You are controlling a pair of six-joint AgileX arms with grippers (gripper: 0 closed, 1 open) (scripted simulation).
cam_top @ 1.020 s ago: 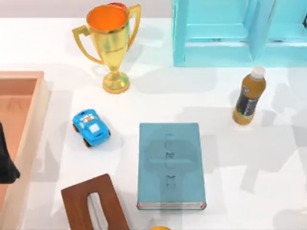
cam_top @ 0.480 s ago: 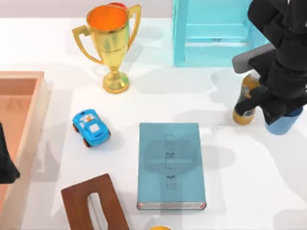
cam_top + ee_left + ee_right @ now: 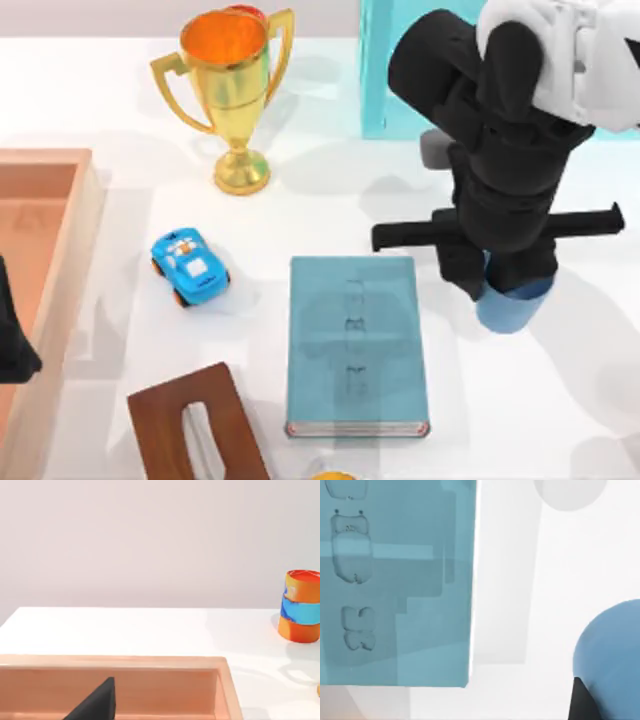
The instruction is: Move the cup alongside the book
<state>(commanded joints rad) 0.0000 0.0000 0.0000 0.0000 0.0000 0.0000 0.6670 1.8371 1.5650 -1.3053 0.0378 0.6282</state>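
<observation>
Light-blue cup (image 3: 512,306) clenched in right end effector (image 3: 505,285) near book (image 3: 356,345); risk: early release tips cup, or arm nudges book; left end effector (image 3: 12,340) parked, grip state indeterminable.

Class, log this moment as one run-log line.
right gripper: carrying cup | cup: right of book, apart | left gripper: parked over wooden tray
</observation>
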